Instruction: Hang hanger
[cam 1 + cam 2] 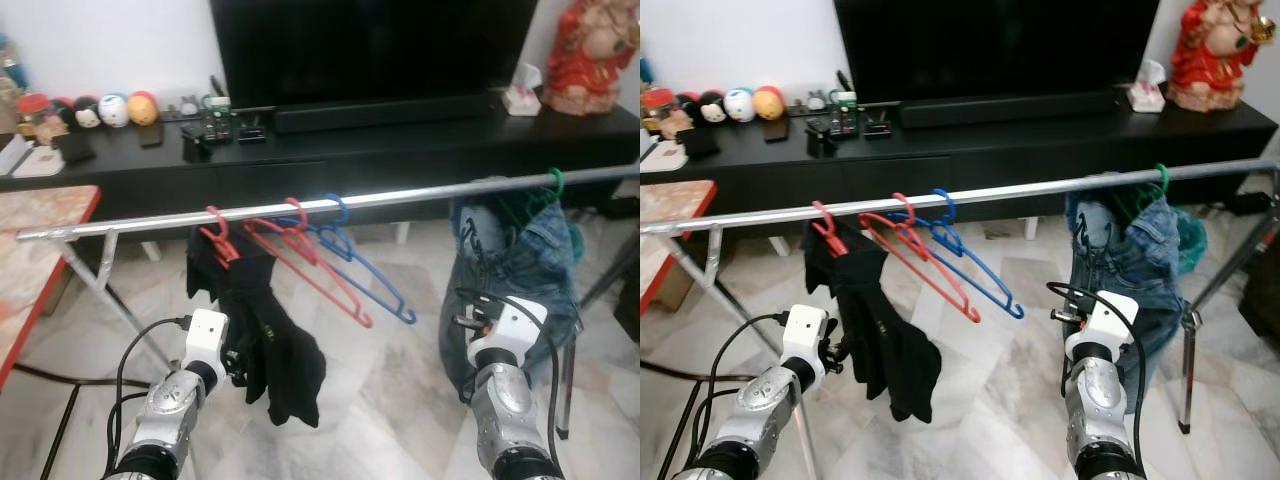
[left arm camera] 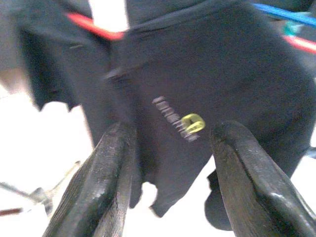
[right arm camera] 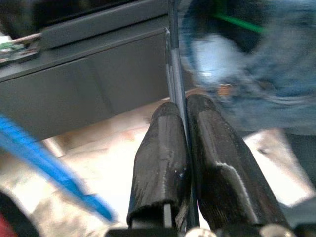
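A silver clothes rail (image 1: 400,197) runs across in front of me. On it hang a red hanger (image 1: 215,235) carrying a black garment (image 1: 285,350), an empty red hanger (image 1: 310,265), an empty blue hanger (image 1: 372,278), and at the right a green hanger (image 1: 548,188) with blue jeans (image 1: 520,265). My left gripper (image 2: 170,148) is open, its fingers (image 2: 103,182) close to the black garment with its yellow logo (image 2: 192,123). My right gripper (image 3: 186,123) is shut on a thin dark rod, raised near the jeans below the rail.
A black TV cabinet (image 1: 400,150) with a TV (image 1: 370,50), small toys (image 1: 110,108) and a red figurine (image 1: 595,50) stands behind the rail. A red-edged table (image 1: 40,240) is at my left. The rack's legs (image 1: 110,290) stand on marble floor (image 1: 400,380).
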You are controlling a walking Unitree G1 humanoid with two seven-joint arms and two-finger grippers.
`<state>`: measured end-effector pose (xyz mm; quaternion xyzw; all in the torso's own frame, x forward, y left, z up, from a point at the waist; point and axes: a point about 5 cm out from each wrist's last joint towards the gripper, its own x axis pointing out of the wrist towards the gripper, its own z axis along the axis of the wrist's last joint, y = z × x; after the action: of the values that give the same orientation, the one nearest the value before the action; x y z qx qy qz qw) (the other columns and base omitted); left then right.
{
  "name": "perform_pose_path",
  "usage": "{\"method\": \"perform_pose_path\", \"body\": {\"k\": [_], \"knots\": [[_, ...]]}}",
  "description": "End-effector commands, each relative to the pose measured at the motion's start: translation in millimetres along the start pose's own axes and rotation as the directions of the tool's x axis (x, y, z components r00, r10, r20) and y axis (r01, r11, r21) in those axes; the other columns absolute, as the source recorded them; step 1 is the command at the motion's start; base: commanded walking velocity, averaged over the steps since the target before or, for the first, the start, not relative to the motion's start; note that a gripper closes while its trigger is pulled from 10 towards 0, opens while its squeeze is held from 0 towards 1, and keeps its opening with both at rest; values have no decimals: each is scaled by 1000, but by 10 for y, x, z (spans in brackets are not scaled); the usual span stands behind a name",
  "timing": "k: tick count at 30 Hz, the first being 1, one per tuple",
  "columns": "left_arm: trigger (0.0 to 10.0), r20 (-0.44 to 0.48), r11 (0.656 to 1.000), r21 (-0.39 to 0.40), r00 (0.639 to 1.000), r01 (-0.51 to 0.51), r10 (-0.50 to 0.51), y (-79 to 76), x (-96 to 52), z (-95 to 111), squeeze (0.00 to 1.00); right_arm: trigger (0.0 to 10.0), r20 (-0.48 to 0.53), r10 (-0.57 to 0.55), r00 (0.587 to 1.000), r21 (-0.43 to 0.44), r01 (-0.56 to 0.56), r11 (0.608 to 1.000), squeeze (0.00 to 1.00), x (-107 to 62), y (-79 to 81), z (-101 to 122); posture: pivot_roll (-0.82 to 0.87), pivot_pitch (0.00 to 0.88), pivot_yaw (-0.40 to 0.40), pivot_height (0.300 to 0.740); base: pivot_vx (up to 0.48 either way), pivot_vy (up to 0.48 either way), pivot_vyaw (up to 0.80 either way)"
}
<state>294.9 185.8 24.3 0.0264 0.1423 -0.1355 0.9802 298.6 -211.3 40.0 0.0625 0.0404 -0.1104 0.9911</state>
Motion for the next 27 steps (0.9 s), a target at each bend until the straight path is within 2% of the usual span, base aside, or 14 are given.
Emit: {"method": "perform_pose_path", "body": {"k": [1,7,20,27], "knots": [[10000,-6,1000,15,1000,-7,7,14,-22,-28,0,10000,9,10,1000,4,-10,1000,0,15,28,27,72,0,46,740,0,-454,469],[10000,-7,1000,15,1000,-26,26,33,-25,-28,0,10000,3,6,1000,23,-6,1000,0,21,25,25,73,0,44,740,0,-422,0],[10000,0,999,-8,999,-35,35,38,-21,-22,0,10000,-8,18,1000,19,-18,1000,0,34,46,25,70,0,42,740,0,0,0],[10000,9,999,-23,999,-45,45,51,-20,-8,0,10000,-2,41,999,-17,-41,999,0,61,71,63,70,0,41,740,0,0,0]]}}
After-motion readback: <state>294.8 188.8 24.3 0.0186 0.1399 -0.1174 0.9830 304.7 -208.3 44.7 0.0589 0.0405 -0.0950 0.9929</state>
